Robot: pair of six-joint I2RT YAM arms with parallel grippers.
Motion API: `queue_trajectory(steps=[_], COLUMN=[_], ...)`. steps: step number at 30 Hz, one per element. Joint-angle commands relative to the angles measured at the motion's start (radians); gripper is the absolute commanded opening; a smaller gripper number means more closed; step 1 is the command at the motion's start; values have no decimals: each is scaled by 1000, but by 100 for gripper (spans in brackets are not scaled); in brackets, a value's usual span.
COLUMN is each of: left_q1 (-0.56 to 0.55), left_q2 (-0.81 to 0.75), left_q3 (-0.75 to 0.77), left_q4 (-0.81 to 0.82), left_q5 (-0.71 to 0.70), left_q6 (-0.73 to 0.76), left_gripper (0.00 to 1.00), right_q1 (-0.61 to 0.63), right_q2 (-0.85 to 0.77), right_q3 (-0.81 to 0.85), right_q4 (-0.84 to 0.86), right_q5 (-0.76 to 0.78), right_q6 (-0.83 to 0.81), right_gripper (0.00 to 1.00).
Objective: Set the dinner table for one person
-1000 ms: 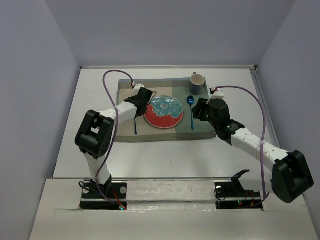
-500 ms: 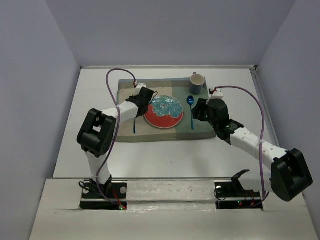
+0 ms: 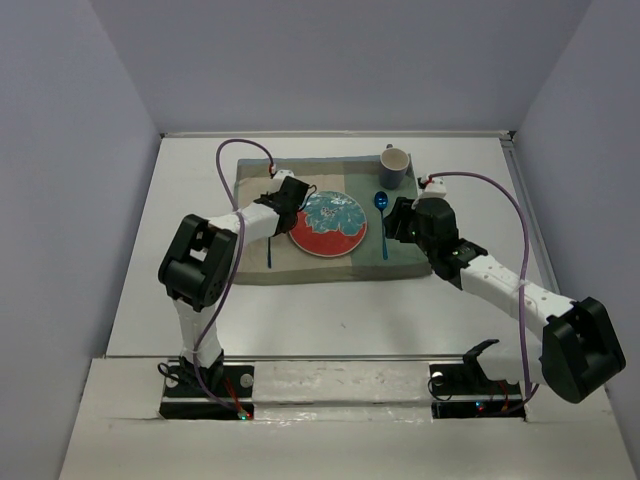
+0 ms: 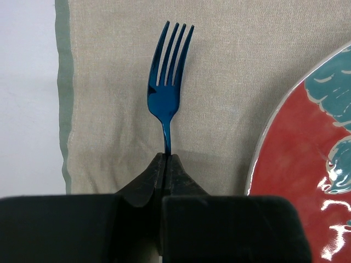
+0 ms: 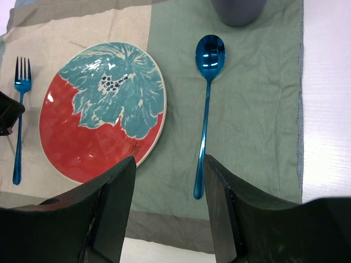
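My left jaws are pressed together on the slim neck of the blue fork (image 4: 167, 93), whose tines point toward the top of the left wrist view. It lies on the tan part of the placemat (image 4: 219, 82), with the red-and-teal plate (image 4: 307, 159) just beside it at the right edge of that frame. I judge this step to be setting the fork down beside the plate. To do it well, I should have the handle flat on the cloth and roughly in line with the placemat's green border. Then I should part the pads only a little and rise straight up, so the fork neither swings toward the plate rim nor drags along the fabric. My right jaws are wide apart and hold nothing. They hang over the green part of the placemat near the handle end of the blue spoon (image 5: 205, 120), with the grey mug (image 5: 238, 11) at the top of that frame. That arm is best kept quiet so the cloth does not shift. The bench (image 3: 340, 320) fills the middle of the top view. It is a large, flat, matte white rectangle closed in by pale lavender walls (image 3: 70, 200), and it carries the placemat in its upper middle.
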Motion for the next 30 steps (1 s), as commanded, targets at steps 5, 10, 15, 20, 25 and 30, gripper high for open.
queue_trajectory(steps=[5, 10, 15, 20, 25, 30], left_q1=[-2, -18, -56, -64, -64, -64], left_q2=[-77, -160, -390, -801, -1104, -1257], left_q3=[24, 41, 30, -124, -279, -349], left_q4=[8, -41, -21, 103, 56, 37], left_q5=[-59, -76, -53, -8, -112, -99], left_q6=[-10, -21, -4, 42, 94, 62], left_gripper=[43, 89, 96, 99, 99, 99], right_q1=[-2, -2, -2, -2, -2, -2], right_q2=[3, 1, -46, -129, -261, -457], right_q3=[1, 0, -25, -63, -104, -50], right_q4=[59, 61, 84, 113, 160, 90], right_q5=[-1, 11, 28, 25, -23, -50], right_q6=[0, -3, -8, -2, 0, 17], right_gripper=[58, 58, 57, 55, 63, 100])
